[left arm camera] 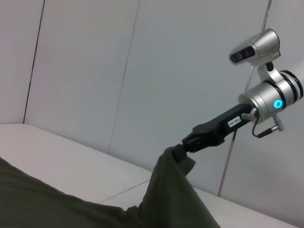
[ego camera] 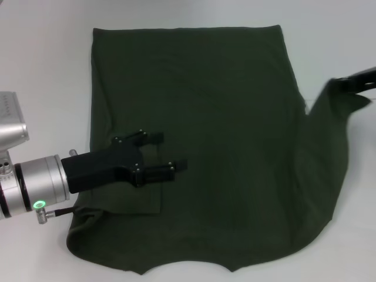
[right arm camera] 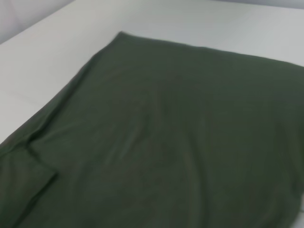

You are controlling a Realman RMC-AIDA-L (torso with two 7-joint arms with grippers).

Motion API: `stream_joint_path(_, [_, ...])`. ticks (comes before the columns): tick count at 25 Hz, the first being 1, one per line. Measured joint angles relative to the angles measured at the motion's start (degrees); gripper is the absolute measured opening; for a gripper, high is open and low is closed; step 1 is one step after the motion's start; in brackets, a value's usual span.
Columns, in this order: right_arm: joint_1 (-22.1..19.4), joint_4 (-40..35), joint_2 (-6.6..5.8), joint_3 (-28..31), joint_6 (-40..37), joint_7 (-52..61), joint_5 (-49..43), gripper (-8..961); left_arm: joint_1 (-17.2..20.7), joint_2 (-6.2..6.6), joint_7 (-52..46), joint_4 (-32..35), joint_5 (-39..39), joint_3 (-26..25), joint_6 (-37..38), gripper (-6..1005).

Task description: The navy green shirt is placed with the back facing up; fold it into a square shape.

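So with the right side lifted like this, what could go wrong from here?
1. The right hand pinches only a small bunch of the dark olive-green cotton T-shirt; it may slip out mid-fold.
2. The left hand sits open over the folded-in left sleeve, maybe not pinning it; pulling could drag the whole shirt sideways.
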Motion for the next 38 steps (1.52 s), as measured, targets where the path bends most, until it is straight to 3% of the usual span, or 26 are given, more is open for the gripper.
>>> stream_joint_path(7, [7.6, 8.9, 2.1, -7.5, 3.5, 0.5, -0.3, 53, 0.7, -0.23, -0.4, 0.6, 0.1, -0.2, 0.8, 949])
stream_joint_path(15, [13.5, 13.8, 6.32, -12.2, 6.6, 5.8, -0.4, 58, 0.9, -0.25, -0.4, 0.7, 0.1, -0.4, 1.2, 949])
stream_joint_path(19, [14.3, 14.4, 7.42, -13.2, 8.1, 7.6, -0.4, 239, 1.0, -0.25, -0.4, 0.7, 0.1, -0.3, 1.4, 949])
stream_joint_path(27, [11.0, 14.8, 6.5, -13.6, 7.2, 9.3, -0.4, 546, 0.9, -0.25, -0.4, 1.3, 0.1, 0.0, 1.4, 949])
stream_joint_path(31, [9.6, 14.0, 6.16, -17.2, 4.4, 6.8, -0.5, 743, 0.9, -0.25, -0.4, 1.3, 0.1, 0.0, 1.4, 948])
stream_joint_path(38, [9.1, 13.1, 5.4, -19.8, 3.8, 8.6, -6.6, 908, 0.6, -0.09, -0.8, 1.3, 0.1, 0.1, 1.4, 948])
